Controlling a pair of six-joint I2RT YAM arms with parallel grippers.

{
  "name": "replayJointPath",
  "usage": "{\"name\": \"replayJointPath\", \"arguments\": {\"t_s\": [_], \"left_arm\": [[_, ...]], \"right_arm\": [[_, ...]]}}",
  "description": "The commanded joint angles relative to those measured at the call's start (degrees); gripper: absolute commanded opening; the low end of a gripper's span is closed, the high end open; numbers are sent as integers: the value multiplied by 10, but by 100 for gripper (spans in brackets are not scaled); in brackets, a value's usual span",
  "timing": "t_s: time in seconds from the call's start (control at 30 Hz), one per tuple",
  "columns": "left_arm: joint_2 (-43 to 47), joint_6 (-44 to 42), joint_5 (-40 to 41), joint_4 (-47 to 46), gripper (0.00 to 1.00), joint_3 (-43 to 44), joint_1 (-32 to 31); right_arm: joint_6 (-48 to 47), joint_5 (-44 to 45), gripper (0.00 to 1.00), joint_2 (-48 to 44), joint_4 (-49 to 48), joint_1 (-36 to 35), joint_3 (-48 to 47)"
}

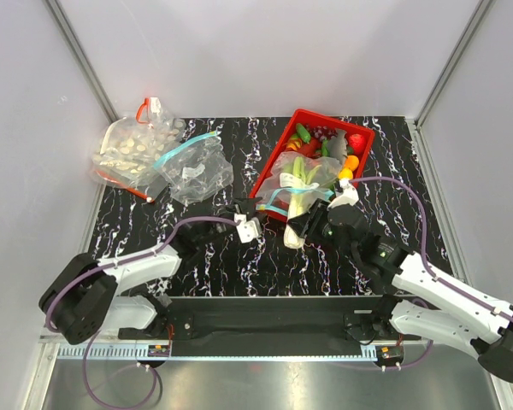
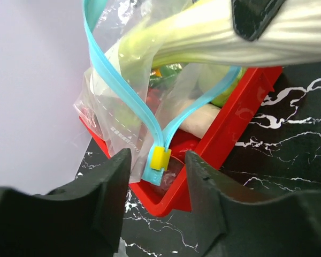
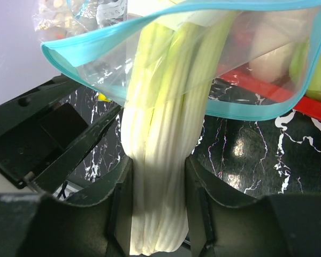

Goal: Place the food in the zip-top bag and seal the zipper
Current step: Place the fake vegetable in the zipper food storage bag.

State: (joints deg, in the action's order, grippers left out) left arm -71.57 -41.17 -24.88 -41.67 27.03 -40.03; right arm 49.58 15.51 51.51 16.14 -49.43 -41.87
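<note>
Right fingers [image 3: 96,206] clamp leek [image 3: 160,128] stalk; long axis points away into your bag [image 3: 257,48] mouth. Left fingers [image 2: 96,198] wide, straddling zipper slider [image 2: 161,158].

Black white-veined marble tabletop [image 1: 274,265], pale grey walls [image 1: 265,51] on three sides, aluminium corner posts [image 1: 79,53]

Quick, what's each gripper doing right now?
Left gripper: open, yellow zipper slider between its fingers, not gripped.
Right gripper: shut on the leek, at its white stalk.
</note>
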Motion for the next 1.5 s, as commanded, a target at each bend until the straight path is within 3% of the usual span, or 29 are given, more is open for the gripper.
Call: {"name": "replayJointPath", "arguments": {"t_s": [0.0, 0.13, 0.17, 0.23, 0.47, 0.8, 1.0, 1.2, 1.23, 1.27, 1.3, 1.33, 1.47], "left_arm": [[-15, -15, -11, -44, 45, 25, 3], [-19, -2, -5, -47, 19, 31, 2], [-16, -1, -5, -47, 7, 32, -2], [-11, 2, -4, -46, 0, 29, -8], [28, 3, 9, -17, 0, 15, -69], [111, 0, 58, 30, 0, -16, -151], [146, 13, 63, 56, 0, -12, -168], [139, 40, 61, 132, 0, 48, -182], [136, 46, 61, 143, 0, 57, -182], [130, 55, 62, 169, 0, 78, -182], [129, 60, 63, 180, 0, 86, -182], [128, 68, 63, 188, 0, 94, -182], [133, 130, 113, 210, 0, 121, -175]], "right_arm": [[5, 8, 6, -14, -10, 6, -35], [12, 16, 3, -10, -8, 7, -39], [21, 20, 1, -9, -8, 7, -39], [30, 33, 0, -6, -10, 7, -41], [91, 95, 0, 9, -3, 7, -66], [215, 267, 0, 48, 126, 8, -140], [220, 298, 0, 75, 132, 8, -146], [224, 298, 0, 123, 73, 8, -126], [210, 293, 1, 129, 65, 7, -127], [193, 285, 8, 137, 52, 8, -132], [178, 270, 19, 149, 54, 7, -140], [146, 263, 41, 153, 58, 7, -159], [97, 247, 54, 138, 71, 7, -173]]}}
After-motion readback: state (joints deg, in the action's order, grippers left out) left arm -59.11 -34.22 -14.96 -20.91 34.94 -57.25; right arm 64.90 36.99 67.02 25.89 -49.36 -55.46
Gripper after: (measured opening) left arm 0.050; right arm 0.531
